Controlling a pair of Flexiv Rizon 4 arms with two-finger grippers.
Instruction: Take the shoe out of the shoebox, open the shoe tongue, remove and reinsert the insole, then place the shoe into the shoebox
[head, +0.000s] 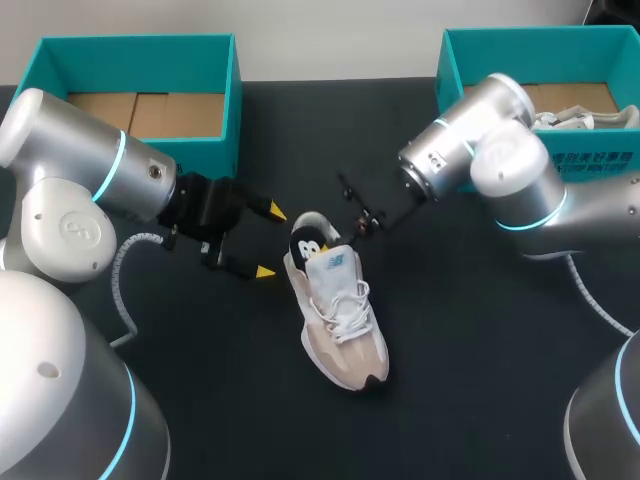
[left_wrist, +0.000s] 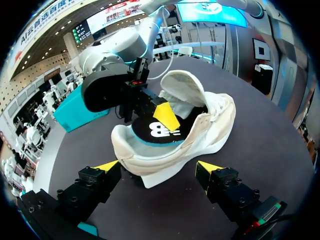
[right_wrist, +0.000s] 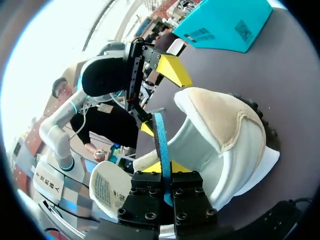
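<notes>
A pale shoe (head: 340, 320) stands on its sole mid-desk (head: 200, 400), outside both teal shoeboxes, its long axis running from the heel at the far end to the toe nearer the robot and slightly to its right. The right claw (head: 358, 226) reaches in over the heel opening from the right. In its own wrist view the right claw (right_wrist: 164, 169) is pressed onto the thin, blue-edged insole (right_wrist: 161, 140), pinching it from both sides. The black-topped insole (head: 310, 245) stands partly out of the heel, its front end down inside the shoe.

The left claw (head: 270, 240) sits spread just beside the heel on the shoe's left, gripping nothing. Seen from its wrist, the heel (left_wrist: 150, 170) lies directly ahead of the open fingers, with the insole (left_wrist: 155, 131) and the right claw (left_wrist: 162, 115) just beyond.

The move ahead seems to turn on the insole travelling along the shoe's heel-to-toe line. The right arm holds it, so it is the arm to slide it. The left arm is nearest the heel and best placed to brace the shoe.

The left shoebox (head: 200, 150) shows only its cardboard floor. The right shoebox (head: 600, 160) holds another shoe (head: 585, 118)
</notes>
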